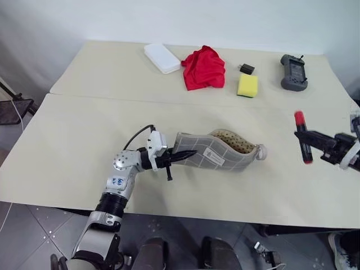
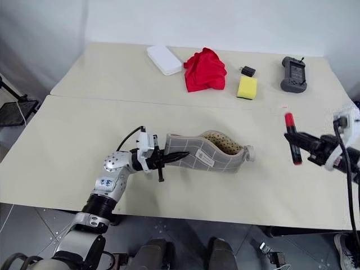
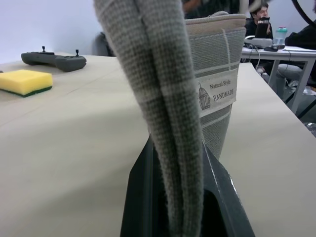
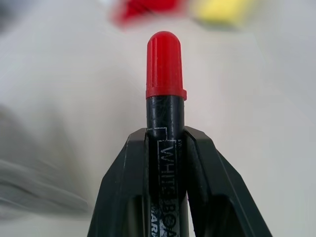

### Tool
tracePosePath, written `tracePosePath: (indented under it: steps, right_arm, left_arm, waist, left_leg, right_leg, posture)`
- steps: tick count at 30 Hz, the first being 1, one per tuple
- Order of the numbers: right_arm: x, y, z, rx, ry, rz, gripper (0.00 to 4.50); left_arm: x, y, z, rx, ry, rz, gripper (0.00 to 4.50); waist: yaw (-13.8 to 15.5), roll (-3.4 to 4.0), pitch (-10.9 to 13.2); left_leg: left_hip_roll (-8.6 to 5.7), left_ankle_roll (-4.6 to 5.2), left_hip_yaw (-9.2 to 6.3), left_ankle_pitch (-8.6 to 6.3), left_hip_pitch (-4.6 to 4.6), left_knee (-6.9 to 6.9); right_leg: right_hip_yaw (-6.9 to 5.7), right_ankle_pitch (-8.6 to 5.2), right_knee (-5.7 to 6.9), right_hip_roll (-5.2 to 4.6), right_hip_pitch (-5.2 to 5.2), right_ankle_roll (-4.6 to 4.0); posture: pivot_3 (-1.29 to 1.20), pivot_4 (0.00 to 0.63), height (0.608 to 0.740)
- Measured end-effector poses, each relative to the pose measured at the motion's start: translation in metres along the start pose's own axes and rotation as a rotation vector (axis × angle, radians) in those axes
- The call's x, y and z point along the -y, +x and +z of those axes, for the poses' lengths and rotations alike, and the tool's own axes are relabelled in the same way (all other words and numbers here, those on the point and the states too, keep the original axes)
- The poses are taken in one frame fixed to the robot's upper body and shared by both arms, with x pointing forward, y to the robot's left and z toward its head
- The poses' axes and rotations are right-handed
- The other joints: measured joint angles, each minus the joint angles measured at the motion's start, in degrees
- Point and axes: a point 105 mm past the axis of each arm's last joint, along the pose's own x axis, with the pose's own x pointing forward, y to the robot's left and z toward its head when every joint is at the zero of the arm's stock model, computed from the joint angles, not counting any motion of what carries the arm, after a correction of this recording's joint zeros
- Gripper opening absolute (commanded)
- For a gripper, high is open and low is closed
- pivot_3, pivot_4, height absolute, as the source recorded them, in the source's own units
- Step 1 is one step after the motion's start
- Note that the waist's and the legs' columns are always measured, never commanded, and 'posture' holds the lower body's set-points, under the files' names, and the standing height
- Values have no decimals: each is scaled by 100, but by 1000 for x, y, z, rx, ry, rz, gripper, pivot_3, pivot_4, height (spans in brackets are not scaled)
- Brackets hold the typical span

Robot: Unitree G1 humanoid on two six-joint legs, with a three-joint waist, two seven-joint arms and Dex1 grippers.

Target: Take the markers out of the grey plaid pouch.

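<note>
We see the grey plaid pouch (image 1: 216,152) lying mid-table, its mouth gaping upward and showing the beige dotted lining; whether anything is inside we cannot tell. The left gripper (image 1: 181,156) is clamped shut on the pouch's closed end, fabric pinched between its fingers (image 3: 140,197), with the white label (image 3: 216,91) just past them. The right gripper (image 1: 315,139) sits well apart from the pouch, out by the table's (image 1: 73,146) right edge, its fingers (image 4: 123,197) closed around the black barrel of the red-capped marker (image 1: 302,138), cap end sticking out beyond the tips.

At the far edge sit a white flat box (image 1: 162,57), a red cloth (image 1: 203,68), a small black item (image 1: 246,68), a yellow sponge (image 1: 247,85) and a grey handheld controller (image 1: 293,72). The middle strip between the pouch and that row is bare, and so is the near-left tabletop. The pouch lies back from the front edge.
</note>
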Motion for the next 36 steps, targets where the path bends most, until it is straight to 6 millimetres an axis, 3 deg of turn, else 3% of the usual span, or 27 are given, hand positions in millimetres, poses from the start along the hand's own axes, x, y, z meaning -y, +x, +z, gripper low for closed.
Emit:
tracePosePath:
  steps: [5,8,9,10,15,18,21,23,26,31,33,36]
  right_arm:
    - [32,5,-48,-201,-71,-183,617]
    - [35,12,-62,-217,-88,-199,617]
    - [36,12,-60,-210,-103,-203,617]
    - [37,12,-58,-206,-105,-204,1339]
    - [38,13,-50,-155,-125,-175,2898]
    - [31,5,-24,-22,-184,-84,3838]
    - [18,-15,16,148,-262,19,3838]
    - [8,-24,32,205,-339,59,3838]
    - [-14,-30,39,259,-382,142,3261]
    - [-41,-47,29,223,-493,248,1656]
    - [-49,-44,27,210,-525,270,1031]
    - [-94,-25,39,244,-597,403,19]
  left_arm:
    - [2,2,0,7,10,-4,0]
    - [2,3,2,16,25,-5,0]
    - [2,3,2,16,27,-5,0]
    - [2,4,2,17,30,-4,0]
    - [1,4,3,22,54,11,0]
    - [-1,4,4,25,67,29,0]
    - [-4,4,7,36,101,60,0]
    - [-6,4,10,44,127,80,0]
    - [-14,6,14,65,185,127,0]
    - [-24,-1,18,75,279,189,0]
    - [-24,-3,14,69,280,197,0]
    - [-15,3,5,57,283,148,0]
  waist:
    - [-66,0,0]
    - [-76,6,-3]
    - [-81,7,-4]
    - [-85,7,-4]
    - [-72,8,-4]
    - [-76,9,-4]
    - [-75,9,-4]
    - [-77,8,-4]
    - [-59,8,-4]
    - [-23,8,-3]
    - [-23,8,-3]
    - [-89,9,-4]
  left_leg:
    - [1,0,1,0,1,0]
    - [1,0,2,0,1,0]
    - [2,0,2,0,2,1]
    - [2,0,1,0,2,1]
    - [0,0,-1,0,-1,0]
    - [0,0,2,1,0,-1]
    - [1,0,1,0,0,0]
    - [2,0,0,0,2,0]
    - [2,0,-5,1,0,0]
    - [-3,2,-1,-1,1,-1]
    - [-2,4,1,0,1,0]
    - [6,4,-36,1,9,1]
  right_leg:
    - [2,0,2,0,0,0]
    - [2,0,1,0,0,0]
    - [2,0,1,0,0,0]
    - [2,0,0,1,1,0]
    - [1,0,-3,0,1,0]
    - [2,1,-6,0,1,3]
    - [1,1,-6,1,1,3]
    - [1,1,-6,1,4,3]
    - [0,1,-5,1,2,3]
    - [3,5,-14,0,6,8]
    - [9,9,-14,-1,4,10]
    - [18,14,-12,1,2,2]
  posture:
    - [0,150,740]
    - [0,150,740]
    - [0,150,740]
    - [0,150,740]
    - [0,150,740]
    - [0,150,740]
    - [0,150,740]
    - [0,150,740]
    - [0,150,740]
    - [0,150,740]
    - [0,150,740]
    - [0,150,740]
